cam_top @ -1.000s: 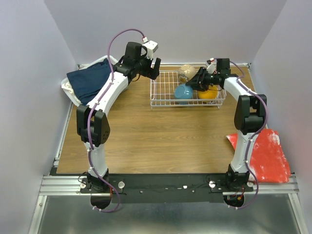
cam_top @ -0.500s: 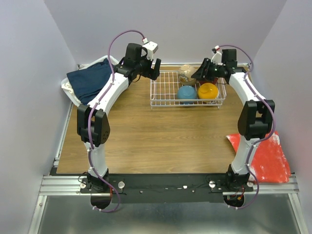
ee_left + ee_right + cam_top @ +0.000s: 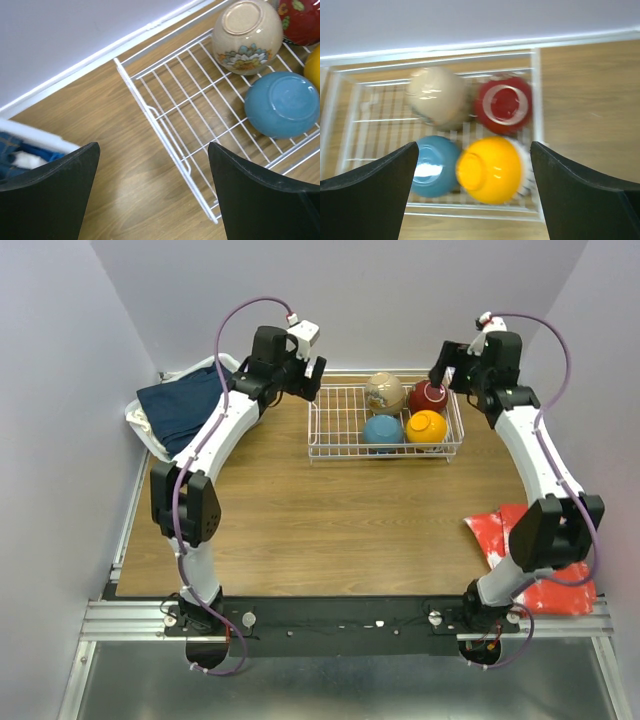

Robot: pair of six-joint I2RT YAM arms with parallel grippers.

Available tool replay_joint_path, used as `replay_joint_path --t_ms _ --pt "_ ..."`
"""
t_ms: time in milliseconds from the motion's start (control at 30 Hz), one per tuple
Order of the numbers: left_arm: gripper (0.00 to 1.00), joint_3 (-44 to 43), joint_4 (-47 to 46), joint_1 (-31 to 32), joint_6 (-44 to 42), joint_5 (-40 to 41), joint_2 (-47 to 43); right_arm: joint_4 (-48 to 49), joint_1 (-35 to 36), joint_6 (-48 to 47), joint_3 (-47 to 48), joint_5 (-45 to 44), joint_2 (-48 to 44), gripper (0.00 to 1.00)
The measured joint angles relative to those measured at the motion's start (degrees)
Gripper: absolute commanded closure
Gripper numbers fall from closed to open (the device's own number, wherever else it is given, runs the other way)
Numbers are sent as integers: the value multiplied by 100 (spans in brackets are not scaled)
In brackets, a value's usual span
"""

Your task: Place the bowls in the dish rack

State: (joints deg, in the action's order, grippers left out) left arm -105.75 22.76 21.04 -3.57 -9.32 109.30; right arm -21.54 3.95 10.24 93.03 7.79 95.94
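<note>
The white wire dish rack [image 3: 335, 422] stands at the back of the table with its bowls upside down in its right half: cream [image 3: 384, 391], dark red [image 3: 428, 396], blue [image 3: 382, 430] and orange [image 3: 426, 427]. My left gripper [image 3: 306, 378] hovers open over the table by the rack's left end [image 3: 165, 131], nothing between its fingers [image 3: 152, 147]. My right gripper [image 3: 455, 365] hangs open above the rack's back right corner. Its wrist view looks down on the cream [image 3: 437, 97], red [image 3: 504, 104], blue [image 3: 435, 165] and orange [image 3: 492, 170] bowls.
A white plastic basket with dark blue cloth [image 3: 185, 405] sits at the back left. A red and white bag [image 3: 545, 560] lies at the table's right edge by the right arm. Walls close in on three sides.
The right gripper opened, left the blue bowl at the front of the rack, then rose and drew back. The left gripper lifted slightly.
</note>
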Motion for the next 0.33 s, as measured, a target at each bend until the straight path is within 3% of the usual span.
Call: replay_joint_path --t_ms 133,333 --pt "1 245 -11 0 -136 341 -341 315 -4 -330 -925 -1266 -730 0" --pt "1 820 -66 0 -251 822 -859 555 -11 -791 -2087 -2046 -1617 0"
